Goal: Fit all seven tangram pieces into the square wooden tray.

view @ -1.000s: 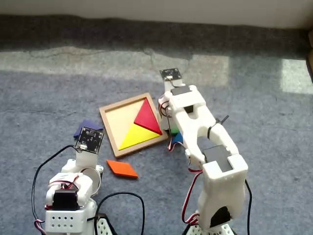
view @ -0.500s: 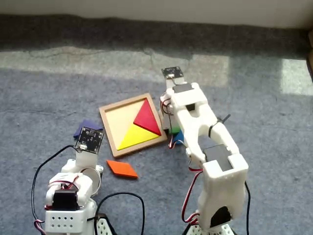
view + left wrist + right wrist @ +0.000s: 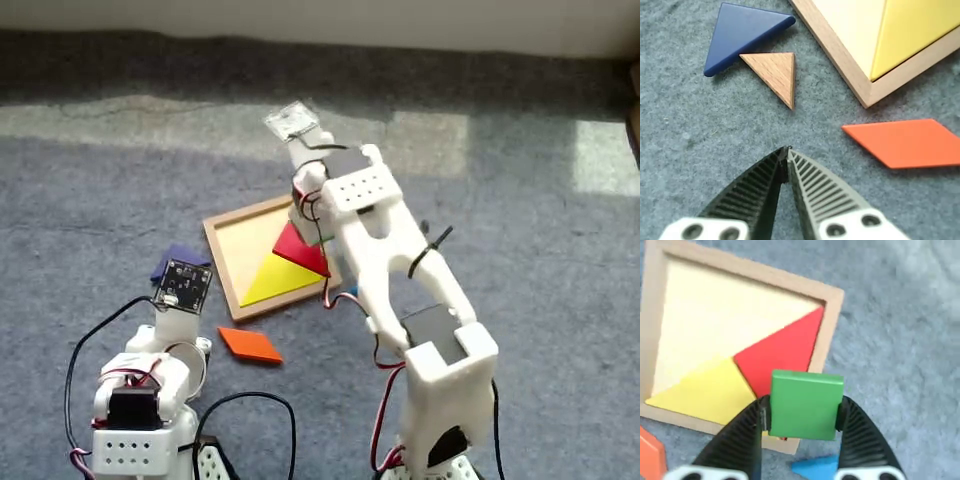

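Over the rim of the square wooden tray, the right gripper is clamped on a green square block, mid-carry by the look of it. Next comes lowering it flat onto the tray's bare wood beside the red triangle and yellow triangle; room there is ample. The left gripper hangs pinched together, empty.

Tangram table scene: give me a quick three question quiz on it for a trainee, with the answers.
1. True or false: the right gripper holds the green square.
2. Which pieces lie in the wooden tray? A: red triangle and yellow triangle. B: orange and dark blue pieces. C: none.
3. What colour is the parallelogram on the carpet?
Key: 1 true; 2 A; 3 orange.
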Available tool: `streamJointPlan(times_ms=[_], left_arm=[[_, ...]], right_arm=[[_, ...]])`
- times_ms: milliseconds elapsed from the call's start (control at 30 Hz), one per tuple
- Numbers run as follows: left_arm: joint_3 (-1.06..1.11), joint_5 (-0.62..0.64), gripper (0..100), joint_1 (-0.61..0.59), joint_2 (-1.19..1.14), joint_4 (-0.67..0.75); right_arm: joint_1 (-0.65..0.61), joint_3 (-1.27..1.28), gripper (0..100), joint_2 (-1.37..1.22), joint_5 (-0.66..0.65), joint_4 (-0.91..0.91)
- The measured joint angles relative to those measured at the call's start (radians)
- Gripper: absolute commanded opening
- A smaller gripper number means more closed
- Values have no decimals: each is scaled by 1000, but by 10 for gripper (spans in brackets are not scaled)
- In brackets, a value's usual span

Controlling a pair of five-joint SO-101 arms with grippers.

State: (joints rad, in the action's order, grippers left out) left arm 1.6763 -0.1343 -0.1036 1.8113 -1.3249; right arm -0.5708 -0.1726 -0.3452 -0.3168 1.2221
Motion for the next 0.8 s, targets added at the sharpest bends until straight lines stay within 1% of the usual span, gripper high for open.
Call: streamJointPlan(times_ms=[167,367,633,800], left_arm=[[0,0,5,0,0,0],[0,0,5,0,0,0],[0,0,5,0,0,0],[0,0,5,0,0,0]], right_arm=[[-81,-6,48,-80,-129,-104],[-147,-8,48,-160,-207,-190],[-189,-8,48,-163,-227,-276],[-192,-6,48,-163,-227,-318]])
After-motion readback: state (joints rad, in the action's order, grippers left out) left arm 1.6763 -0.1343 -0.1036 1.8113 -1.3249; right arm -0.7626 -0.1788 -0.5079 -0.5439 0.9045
